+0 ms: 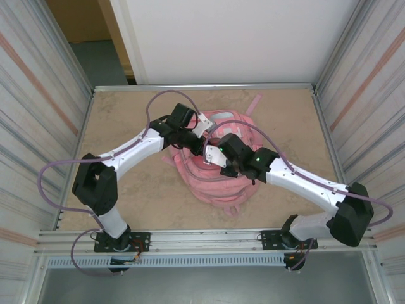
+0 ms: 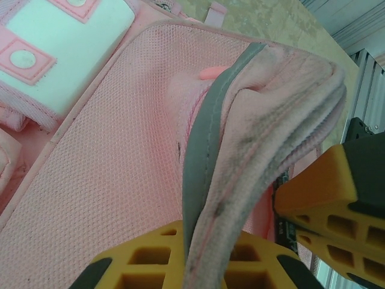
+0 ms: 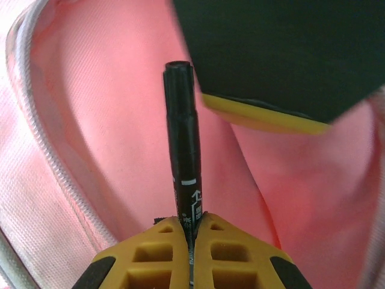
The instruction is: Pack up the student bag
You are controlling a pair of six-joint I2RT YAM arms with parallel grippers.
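The student bag point(image 1: 215, 183), a large pink backpack, lies in the middle of the table. My left gripper point(image 1: 202, 125) is at its top edge. In the left wrist view this gripper point(image 2: 210, 253) is shut on the bag's lifted opening rim point(image 2: 252, 138), soiled pink fabric with a grey trim band. My right gripper point(image 1: 212, 152) reaches in from the right. In its wrist view it point(image 3: 194, 232) is shut on a black marker point(image 3: 180, 138), which points into the bag's pink lining point(image 3: 108, 120). A zipper point(image 3: 42, 138) runs down the left of the opening.
A loose pink strap point(image 1: 253, 104) trails off the bag toward the back. Metal rails and corrugated walls point(image 1: 38, 126) close in the tan tabletop point(image 1: 126, 114) on both sides. The other gripper's yellow-and-black finger point(image 3: 271, 114) hangs just above the marker.
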